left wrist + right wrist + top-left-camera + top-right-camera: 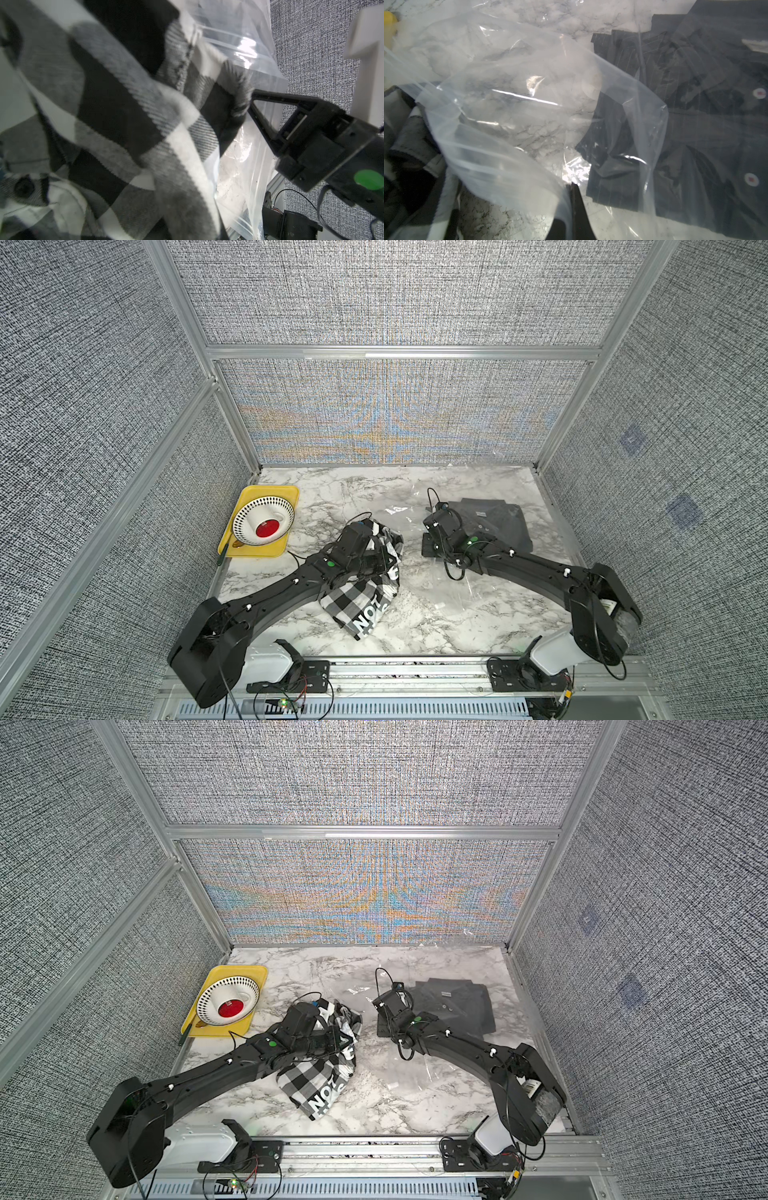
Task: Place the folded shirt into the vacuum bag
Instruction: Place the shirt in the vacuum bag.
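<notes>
We note the right tool [573, 190] pinched tight on the mouth edge of the vacuum bag [519, 99], lifting it off the counter [436, 635]. The left tool [380, 561], mostly buried in cloth, grips the checked shirt [361, 605] at that mouth, not yet inside. Our worries: slick film slipping free, the mouth collapsing, dangling cloth snagging the zip edge.

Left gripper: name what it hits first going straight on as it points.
Probably the vacuum bag, whose clear plastic lies beyond the checked shirt the left gripper holds; depth is unclear.
</notes>
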Action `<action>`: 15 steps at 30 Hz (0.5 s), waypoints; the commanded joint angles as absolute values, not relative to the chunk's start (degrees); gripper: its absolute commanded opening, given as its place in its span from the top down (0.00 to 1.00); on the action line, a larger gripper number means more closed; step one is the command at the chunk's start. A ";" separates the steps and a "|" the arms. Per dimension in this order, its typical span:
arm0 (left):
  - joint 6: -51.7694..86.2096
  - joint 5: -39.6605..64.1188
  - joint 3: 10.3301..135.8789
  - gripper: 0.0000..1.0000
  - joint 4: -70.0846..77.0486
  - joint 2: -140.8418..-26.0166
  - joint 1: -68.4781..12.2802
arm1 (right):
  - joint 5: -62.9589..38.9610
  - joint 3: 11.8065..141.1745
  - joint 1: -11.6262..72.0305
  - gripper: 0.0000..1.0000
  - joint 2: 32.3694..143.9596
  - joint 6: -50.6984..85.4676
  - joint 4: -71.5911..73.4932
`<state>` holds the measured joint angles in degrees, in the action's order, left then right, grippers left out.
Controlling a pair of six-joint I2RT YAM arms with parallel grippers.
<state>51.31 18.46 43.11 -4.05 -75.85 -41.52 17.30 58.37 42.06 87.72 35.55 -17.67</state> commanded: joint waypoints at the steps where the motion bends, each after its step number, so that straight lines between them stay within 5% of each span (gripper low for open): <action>1: 51.64 21.43 42.62 1.00 2.82 -76.91 -41.84 | 16.96 57.88 42.19 1.00 87.16 35.30 -18.47; 15: 54.20 20.01 42.06 1.00 6.15 -77.10 -45.25 | 17.30 59.16 43.73 1.00 86.85 35.57 -19.26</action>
